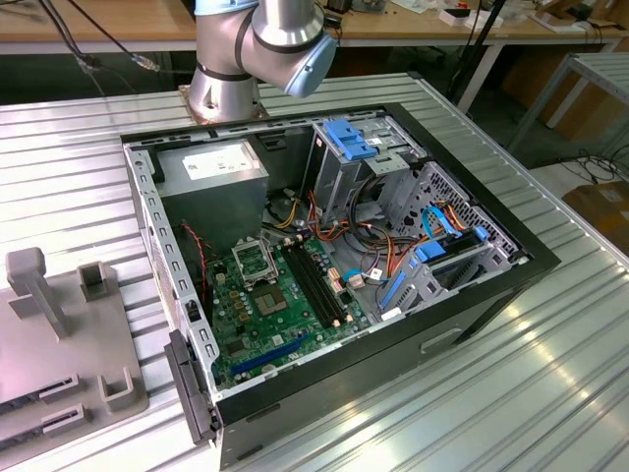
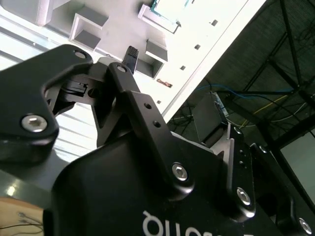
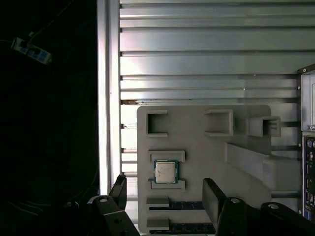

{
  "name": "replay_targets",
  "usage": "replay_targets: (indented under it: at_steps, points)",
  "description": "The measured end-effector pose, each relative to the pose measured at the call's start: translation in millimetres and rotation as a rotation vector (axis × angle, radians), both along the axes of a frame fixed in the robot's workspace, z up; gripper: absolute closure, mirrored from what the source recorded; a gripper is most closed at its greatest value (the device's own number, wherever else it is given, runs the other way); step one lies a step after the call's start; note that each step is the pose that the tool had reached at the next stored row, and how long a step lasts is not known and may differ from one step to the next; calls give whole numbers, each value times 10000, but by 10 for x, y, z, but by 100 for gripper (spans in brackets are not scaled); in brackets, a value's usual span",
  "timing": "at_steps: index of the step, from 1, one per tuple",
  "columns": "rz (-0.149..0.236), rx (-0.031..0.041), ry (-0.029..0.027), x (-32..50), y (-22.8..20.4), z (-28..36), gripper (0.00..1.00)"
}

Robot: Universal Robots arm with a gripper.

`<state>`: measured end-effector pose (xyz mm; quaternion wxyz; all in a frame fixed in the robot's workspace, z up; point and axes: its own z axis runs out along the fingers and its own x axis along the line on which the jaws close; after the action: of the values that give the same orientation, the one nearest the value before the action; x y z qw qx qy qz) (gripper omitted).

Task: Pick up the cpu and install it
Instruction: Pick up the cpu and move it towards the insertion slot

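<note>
Hand (image 3: 167, 195) spread wide, empty, over the cpu (image 3: 165, 171), which lies flat between two clips on the grey holder plate (image 3: 197, 142), at the exterior view's left of the computer case (image 1: 324, 379); likely light, stiff, fragile underneath, best pinched by its two free edges.

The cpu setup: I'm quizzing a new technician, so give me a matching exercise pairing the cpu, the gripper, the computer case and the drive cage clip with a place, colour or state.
Things:
1. cpu
2. gripper
3. computer case
4. drive cage clip

Descriptions:
A. blue
B. open, holding nothing
C. lying on the grey tray
D. on its side on the ribbed table, panel off

Pairs: 1-C, 2-B, 3-D, 4-A
</note>
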<state>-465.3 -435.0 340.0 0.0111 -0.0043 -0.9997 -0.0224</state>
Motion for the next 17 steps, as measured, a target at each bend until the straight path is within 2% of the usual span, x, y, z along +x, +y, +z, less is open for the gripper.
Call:
replay_targets:
  at_steps: [3, 10, 17]
  points:
    - [155, 0, -1, -7, -17, -9, 28]
    - [156, -7, -3, -7, -61, -42, 28]
    - [16, -20, -1, -7, -71, -151, 28]
